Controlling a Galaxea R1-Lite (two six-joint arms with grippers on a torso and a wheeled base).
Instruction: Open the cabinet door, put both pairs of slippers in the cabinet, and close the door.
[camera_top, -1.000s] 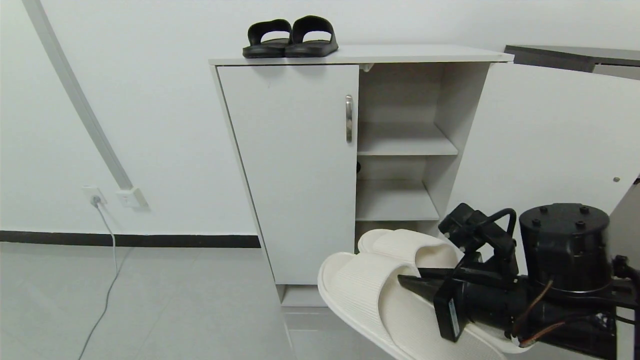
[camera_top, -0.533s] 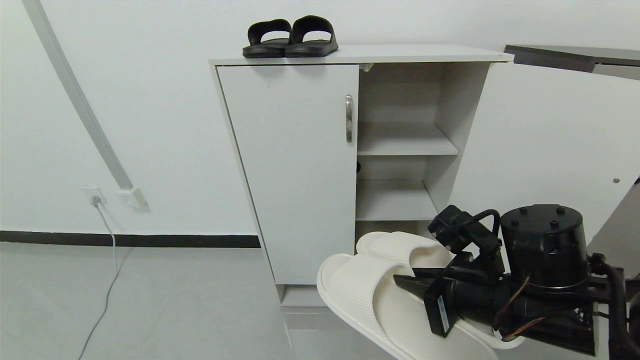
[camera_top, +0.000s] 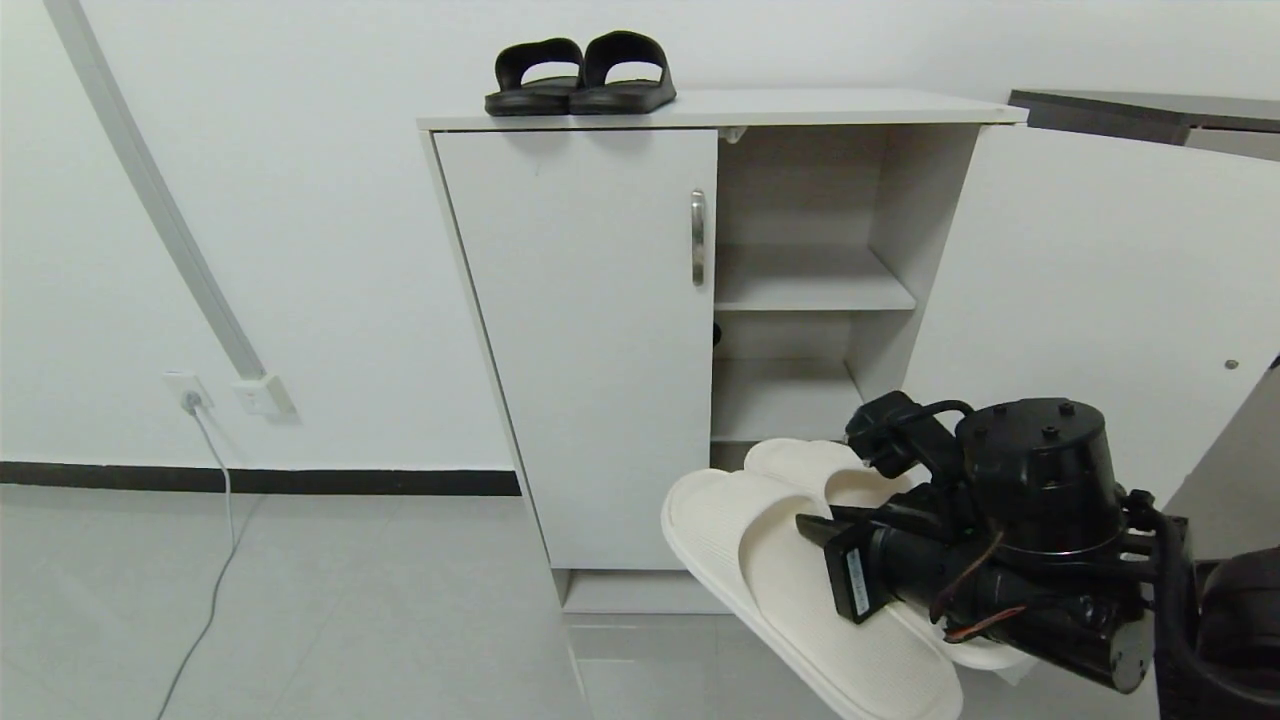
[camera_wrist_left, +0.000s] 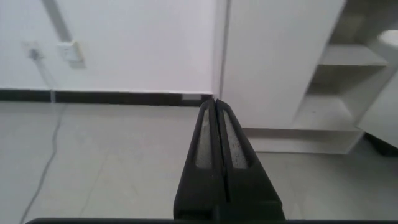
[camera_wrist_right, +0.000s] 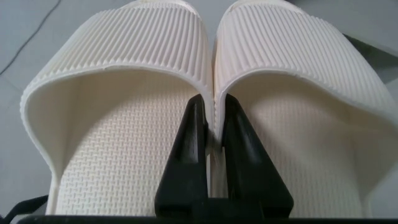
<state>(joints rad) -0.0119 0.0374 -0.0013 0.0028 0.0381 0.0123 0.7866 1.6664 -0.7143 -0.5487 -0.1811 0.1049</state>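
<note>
Low at the frame's right, the right claw (camera_top: 808, 527) gripped the white slippers (camera_top: 745, 545) before the open cabinet (camera_top: 575, 350); sliding them onto a shelf (camera_top: 790, 405) seemed next.

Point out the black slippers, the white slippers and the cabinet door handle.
black slippers (camera_top: 628, 45): head view, strap of the right-hand slipper.
white slippers (camera_top: 760, 540): head view, ribbed band of the nearer slipper.
door handle (camera_top: 697, 238): head view, middle of the metal bar.
</note>
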